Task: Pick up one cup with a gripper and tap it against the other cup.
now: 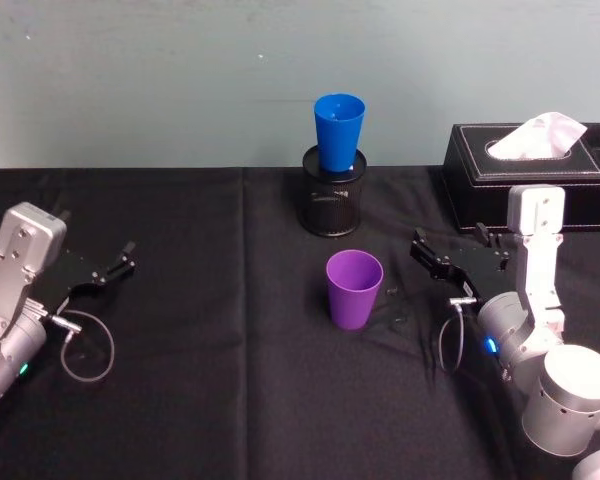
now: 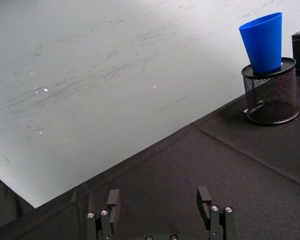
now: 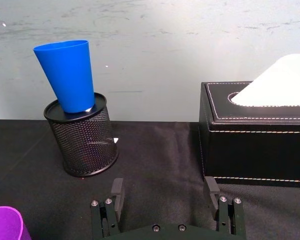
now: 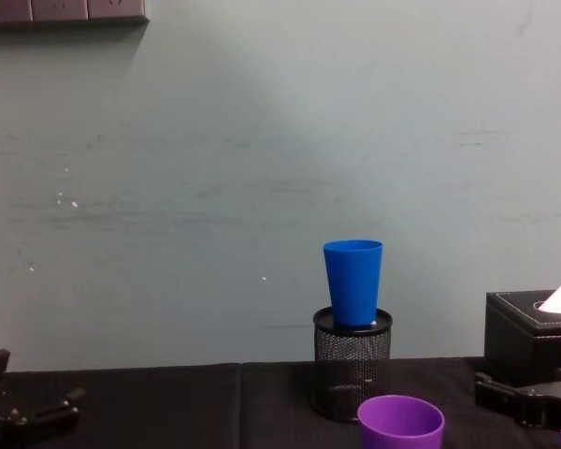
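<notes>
Your right gripper (image 1: 427, 252), fingers spread and empty, sits at three o'clock of the upright purple plastic tumbler (image 1: 354, 289), well placed to grasp it. The bright blue plastic tumbler (image 1: 339, 131) stands on top of the black mesh pen holder (image 1: 333, 205) at twelve o'clock. Your left gripper (image 1: 123, 257), fingers also spread, is parked at nine.

A smooth purple plastic cup (image 1: 354, 288) with a soft sheen stood on a counter (image 1: 210, 390) covered in matt black cloth, faintly creased. A blue plastic cup (image 1: 338, 131), equally smooth and slightly glossy, sat on top of a black wire-mesh pen holder (image 1: 333, 201). The tissue box (image 3: 257, 132) looked like black grained leather with pale stitching, soft white paper tissue (image 1: 536, 136) at its top. The wall (image 4: 262, 140) behind was matt, pale and scuffed.
</notes>
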Tool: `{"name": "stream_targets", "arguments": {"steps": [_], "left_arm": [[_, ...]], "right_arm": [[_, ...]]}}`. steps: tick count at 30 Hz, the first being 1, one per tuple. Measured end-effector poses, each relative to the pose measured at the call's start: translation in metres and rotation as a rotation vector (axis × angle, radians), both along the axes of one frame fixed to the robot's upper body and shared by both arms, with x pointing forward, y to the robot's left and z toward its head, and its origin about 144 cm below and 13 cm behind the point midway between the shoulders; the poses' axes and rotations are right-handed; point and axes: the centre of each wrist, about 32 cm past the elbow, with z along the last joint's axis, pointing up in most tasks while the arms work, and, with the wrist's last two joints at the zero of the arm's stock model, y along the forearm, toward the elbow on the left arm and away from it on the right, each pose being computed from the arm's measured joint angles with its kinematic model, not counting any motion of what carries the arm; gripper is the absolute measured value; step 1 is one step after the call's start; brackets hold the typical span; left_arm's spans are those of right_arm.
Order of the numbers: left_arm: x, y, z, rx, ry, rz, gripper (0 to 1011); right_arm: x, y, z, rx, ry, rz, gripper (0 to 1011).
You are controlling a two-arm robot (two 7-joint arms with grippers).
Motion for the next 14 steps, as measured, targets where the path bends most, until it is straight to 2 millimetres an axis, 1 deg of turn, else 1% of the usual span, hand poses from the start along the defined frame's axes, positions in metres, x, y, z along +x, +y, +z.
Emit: {"name": "stream_targets", "arguments": {"steps": [14], "left_arm": [[0.0, 0.0, 0.0, 0.0, 0.0, 0.0, 1000]], "right_arm": [[0.0, 0.0, 0.0002, 0.0, -0.001, 0.0, 1002]]}}
